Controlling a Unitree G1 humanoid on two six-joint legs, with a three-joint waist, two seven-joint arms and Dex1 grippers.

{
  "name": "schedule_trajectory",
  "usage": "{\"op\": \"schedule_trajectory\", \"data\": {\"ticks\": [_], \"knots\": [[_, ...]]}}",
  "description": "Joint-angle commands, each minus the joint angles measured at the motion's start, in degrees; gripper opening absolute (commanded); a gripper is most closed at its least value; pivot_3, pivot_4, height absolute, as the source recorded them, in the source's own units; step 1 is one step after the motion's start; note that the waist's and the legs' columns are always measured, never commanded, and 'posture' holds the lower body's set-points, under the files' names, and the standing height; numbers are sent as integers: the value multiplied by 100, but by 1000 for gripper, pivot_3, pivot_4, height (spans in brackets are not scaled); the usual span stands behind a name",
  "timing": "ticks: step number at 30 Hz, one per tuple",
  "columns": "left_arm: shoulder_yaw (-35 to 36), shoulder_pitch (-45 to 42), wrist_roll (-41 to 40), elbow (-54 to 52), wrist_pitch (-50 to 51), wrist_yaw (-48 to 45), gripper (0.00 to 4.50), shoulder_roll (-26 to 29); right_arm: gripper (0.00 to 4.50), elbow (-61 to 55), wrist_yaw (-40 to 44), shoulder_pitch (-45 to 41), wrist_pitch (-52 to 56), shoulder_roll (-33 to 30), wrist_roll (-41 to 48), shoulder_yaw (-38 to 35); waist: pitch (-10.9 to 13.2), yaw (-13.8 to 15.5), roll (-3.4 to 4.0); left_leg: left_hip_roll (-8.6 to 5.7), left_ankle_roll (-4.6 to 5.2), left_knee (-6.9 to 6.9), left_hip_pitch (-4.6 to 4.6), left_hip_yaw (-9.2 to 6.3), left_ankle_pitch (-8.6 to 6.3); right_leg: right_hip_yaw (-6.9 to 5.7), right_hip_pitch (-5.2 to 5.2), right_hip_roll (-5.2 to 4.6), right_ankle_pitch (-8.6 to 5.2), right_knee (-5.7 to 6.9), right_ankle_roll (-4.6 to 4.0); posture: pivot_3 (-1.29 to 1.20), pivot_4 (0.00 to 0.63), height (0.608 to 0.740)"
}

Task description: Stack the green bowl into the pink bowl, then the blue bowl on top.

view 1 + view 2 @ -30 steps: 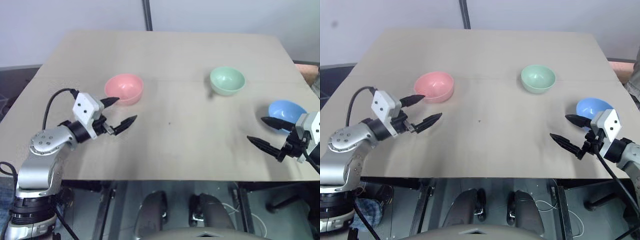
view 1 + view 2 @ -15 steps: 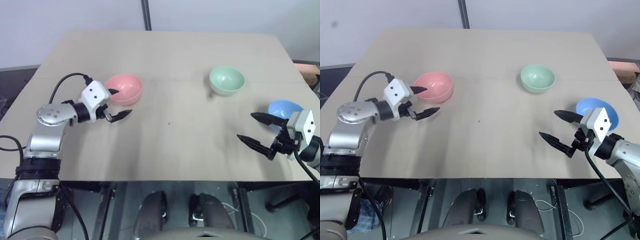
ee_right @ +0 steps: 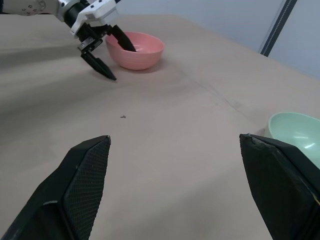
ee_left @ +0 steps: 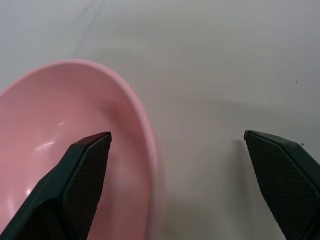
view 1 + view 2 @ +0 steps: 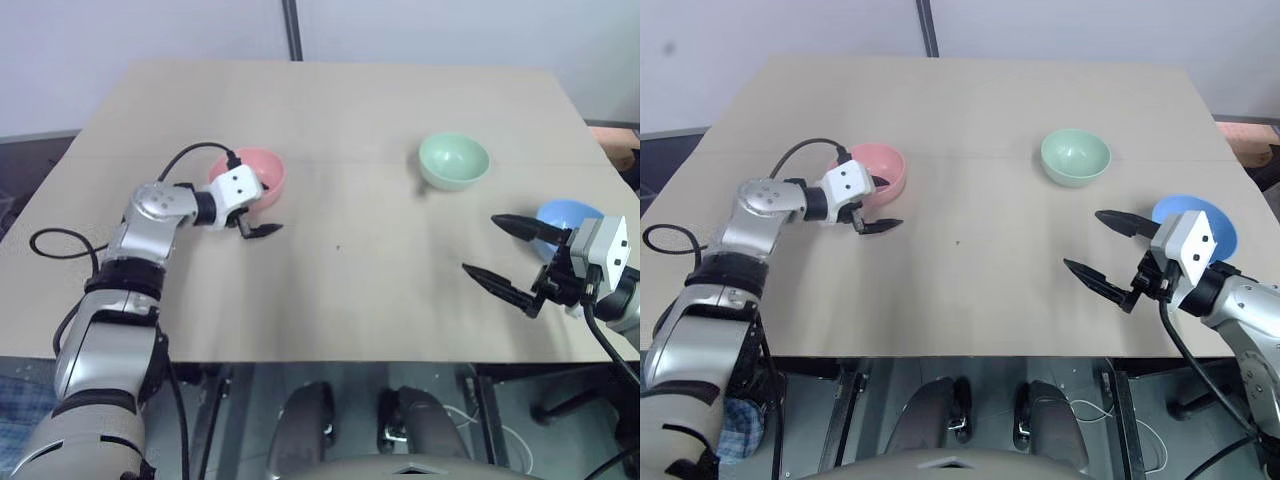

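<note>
left gripper (image 5: 255, 205) is at the pink bowl (image 5: 263, 170), jaws spread wide and straddling its near rim: one finger (image 4: 82, 170) sits over the inside of the bowl, the other finger (image 4: 285, 172) is outside over bare table (image 5: 350, 120). can't tell if either finger touches the rim. nothing gripped.

right gripper (image 5: 505, 258) hangs above the table near the right edge, jaws spread wide, empty, pointing toward the table's middle. blue bowl (image 5: 562, 215) sits just behind it, partly hidden by the gripper body, close to the table's right edge.

green bowl (image 5: 454, 160) is upright on the far right part of the table, apart from the blue bowl and well apart from the pink one, which is over on the left side. in the right wrist view the green bowl (image 3: 295, 132) shows by one finger and the pink bowl (image 3: 135, 49) with the left gripper (image 3: 107, 55) at it further off.

all three bowls are separate and upright, none stacked yet.
</note>
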Motion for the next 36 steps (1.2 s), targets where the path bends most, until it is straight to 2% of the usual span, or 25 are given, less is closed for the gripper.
{"op": "schedule_trajectory", "data": {"ticks": [1, 2, 3, 6, 11, 12, 18, 23, 28, 36], "knots": [[-49, -229, 118, 203, -257, -195, 4500, -2, 4463, -236, -84, 18, -31, 10, 100, -121, 0, 1, -1, 0, 0, 0, 0, 0, 0, 0, 0, 0, 0, 0, 0, 0, 150, 740], [-52, -290, 123, 282, -286, -219, 4500, -30, 4463, -247, -95, 18, -31, 5, 105, -129, -1, 1, -1, 1, 0, 0, 0, -1, 0, 0, 0, 0, 0, 0, 0, 0, 150, 740], [-38, -345, 131, 355, -293, -215, 4109, -56, 4500, -260, -104, 27, -28, -1, 114, -137, -1, 1, -1, 0, 0, 1, 0, -1, 0, 0, 0, 0, 0, 1, 0, 0, 150, 740], [-17, -491, 140, 531, -368, -266, 2816, -109, 4500, -247, -124, 24, -31, -13, 114, -148, -1, 2, -1, 0, 0, 3, 0, -1, 0, -1, 0, 0, 0, 3, 0, 0, 150, 740], [-35, -527, 147, 607, -492, -450, 335, -136, 4500, -188, -112, 47, -68, -32, 54, -145, -1, 0, -2, 0, 0, 7, -2, -2, 0, -1, 0, 1, 0, 3, 0, 0, 150, 740], [-30, -522, 143, 584, -515, -486, 37, -141, 4500, -181, -110, 51, -74, -32, 48, -144, -4, 1, -2, 1, 0, 7, -1, -2, 0, -1, 0, 0, 0, 4, 0, 0, 150, 740], [15, -557, -17, 73, -723, -747, 37, -292, 4500, -144, -114, 74, -105, -6, 9, -119, -4, 2, -4, 1, 0, 14, -3, -4, 0, -2, 1, 1, 0, 7, 0, 0, 150, 740], [-215, 3, -956, -1821, -760, -2189, 37, -504, 4500, -58, -112, 15, -131, -29, -33, -108, -4, -5, -4, 4, 0, 47, -29, -21, 0, -14, -2, 0, 1, 8, -2, 0, 150, 740], [-572, 238, -1368, -2956, -473, -2910, 37, -457, 4500, 10, -86, -53, -128, -81, -33, -126, -4, -12, -3, 7, 0, 65, -31, -24, 0, -14, -6, 9, 1, 27, -1, 0, 150, 740], [-1070, 9, -1507, -3183, -701, -2954, 37, -86, 4500, -57, -139, -9, -130, -33, -79, -138, -4, 0, -2, 7, 27, 86, -25, -29, -16, -13, -6, 2, 0, 63, 0, 0, 150, 740]]}}
